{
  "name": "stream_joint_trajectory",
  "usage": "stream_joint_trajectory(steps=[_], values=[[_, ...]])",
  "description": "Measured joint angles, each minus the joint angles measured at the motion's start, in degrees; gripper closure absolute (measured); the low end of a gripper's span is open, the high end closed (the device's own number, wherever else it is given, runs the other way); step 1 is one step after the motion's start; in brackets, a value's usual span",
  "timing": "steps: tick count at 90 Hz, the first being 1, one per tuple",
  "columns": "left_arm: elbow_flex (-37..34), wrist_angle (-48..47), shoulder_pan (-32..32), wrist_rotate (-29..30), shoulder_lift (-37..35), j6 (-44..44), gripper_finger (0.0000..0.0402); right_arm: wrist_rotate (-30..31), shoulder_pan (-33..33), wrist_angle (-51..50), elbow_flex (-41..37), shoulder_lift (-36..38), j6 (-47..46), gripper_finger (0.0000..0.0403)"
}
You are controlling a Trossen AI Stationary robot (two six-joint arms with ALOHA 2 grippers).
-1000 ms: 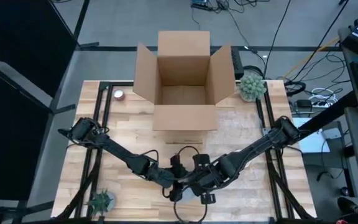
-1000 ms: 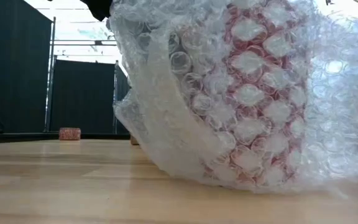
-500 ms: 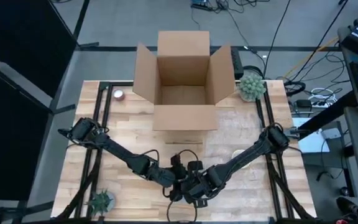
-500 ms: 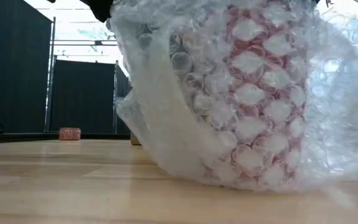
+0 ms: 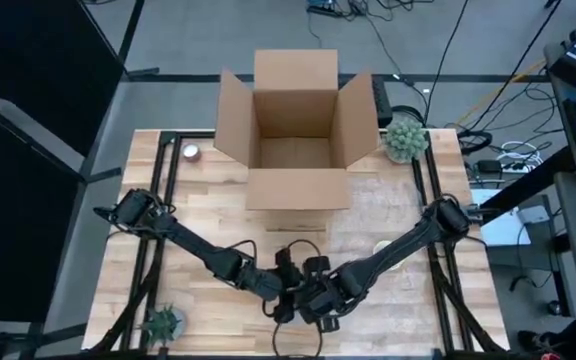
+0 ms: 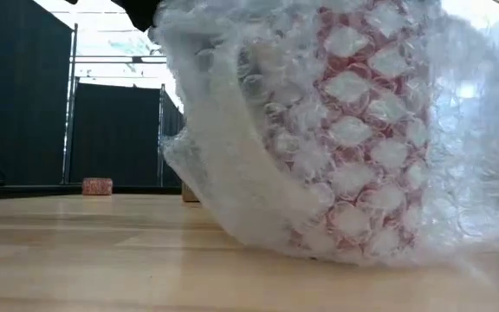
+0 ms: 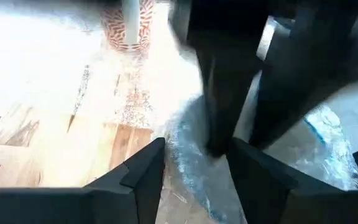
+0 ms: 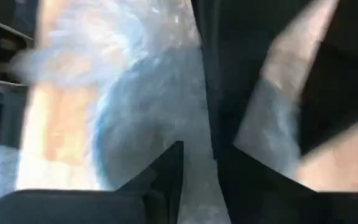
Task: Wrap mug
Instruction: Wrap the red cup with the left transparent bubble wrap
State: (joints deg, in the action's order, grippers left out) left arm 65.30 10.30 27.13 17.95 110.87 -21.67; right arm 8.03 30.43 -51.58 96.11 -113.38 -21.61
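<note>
A mug (image 6: pixel 353 130) with a red and white pattern stands upright on the wooden table (image 6: pixel 102 251), close to its near edge. Clear bubble wrap (image 6: pixel 223 173) lies around it and bulges out on both sides. Both arms meet above it in the high view. My left gripper (image 5: pixel 286 290) and my right gripper (image 5: pixel 324 302) stand side by side, each with wrap between its fingers. In the left wrist view the mug (image 7: pixel 127 25) shows beyond the right arm's dark fingers. My left gripper has a crumpled stretch of the bubble wrap (image 7: pixel 194 171) between its two fingers, coming from above and pointing down. The wrap trails onto the table. One layer or several, I cannot tell. My right gripper pinches bubble wrap (image 8: pixel 199 134) in the narrow gap between its two fingers, from above. Which edge or fold it has cannot be told. The wrap below it lies slack toward the table.
An open cardboard box (image 5: pixel 296 125) stands at the far middle of the table. A small plant (image 5: pixel 404 138) sits at the far right and another (image 5: pixel 163 323) at the near left. A small red and white object (image 5: pixel 191 152) lies at the far left.
My right gripper has moved toward the table's left, closer to my left gripper, taking the right-hand part of the bubble wrap with it. The wrap on that side has shifted against the mug. The mug has stayed upright on the table.
</note>
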Motion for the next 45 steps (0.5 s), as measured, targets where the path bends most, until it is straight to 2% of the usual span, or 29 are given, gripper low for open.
stream_joint_trajectory(steps=[14,45], values=[[0.0,-0.11,-0.06,-0.27,0.0,0.07,0.024,0.66,0.03,0.89,0.12,0.88,-0.31,0.0323],[0.02,0.4,-0.1,-0.7,0.0,0.58,0.024,1.48,0.0,3.68,0.65,-8.25,-0.44,0.0323]])
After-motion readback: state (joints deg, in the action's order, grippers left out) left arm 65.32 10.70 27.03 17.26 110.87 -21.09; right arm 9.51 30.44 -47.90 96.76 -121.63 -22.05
